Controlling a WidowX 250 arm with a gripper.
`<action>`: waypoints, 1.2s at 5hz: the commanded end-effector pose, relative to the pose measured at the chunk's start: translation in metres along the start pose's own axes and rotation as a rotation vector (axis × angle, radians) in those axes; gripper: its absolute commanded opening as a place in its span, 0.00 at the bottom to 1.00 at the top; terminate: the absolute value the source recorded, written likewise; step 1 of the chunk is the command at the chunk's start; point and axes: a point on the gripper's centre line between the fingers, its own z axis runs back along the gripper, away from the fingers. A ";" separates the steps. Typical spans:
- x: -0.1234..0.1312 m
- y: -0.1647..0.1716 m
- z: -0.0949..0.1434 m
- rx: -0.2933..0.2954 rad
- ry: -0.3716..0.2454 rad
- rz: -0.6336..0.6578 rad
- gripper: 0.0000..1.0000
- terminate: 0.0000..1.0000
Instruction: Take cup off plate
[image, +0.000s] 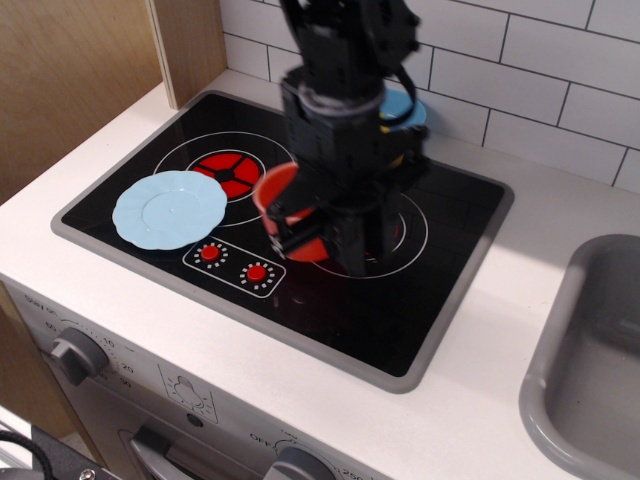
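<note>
**One cup in the grip, plate left bare**

One black gripper hangs over the right side of the stovetop, and it is clamped on the orange-red cup. From where I stand only part of the cup shows, poking out on the arm's left side, with the jaws closed in tight on its handle. I cannot make out the handle itself; the arm's body covers that side. The cup sits above the right burner ring, near the two small red control dots, and whether its base touches the glass I cannot tell.

Over on the left of the black surface, the pale blue plate lies flat with nothing on it, well apart from the cup. The left burner shows red just behind the plate.

Behind the arm, at the tiled wall, the rim of a blue bowl peeks out, and a sliver of something yellow shows just in front of it. What the bowl holds is hidden. A grey sink sits at the right edge of the counter.
</note>
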 end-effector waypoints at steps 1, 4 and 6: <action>-0.026 -0.003 0.000 -0.027 -0.001 -0.076 0.00 0.00; -0.020 0.000 -0.001 -0.040 -0.017 -0.144 1.00 0.00; -0.003 0.002 0.028 -0.016 -0.027 -0.126 1.00 0.00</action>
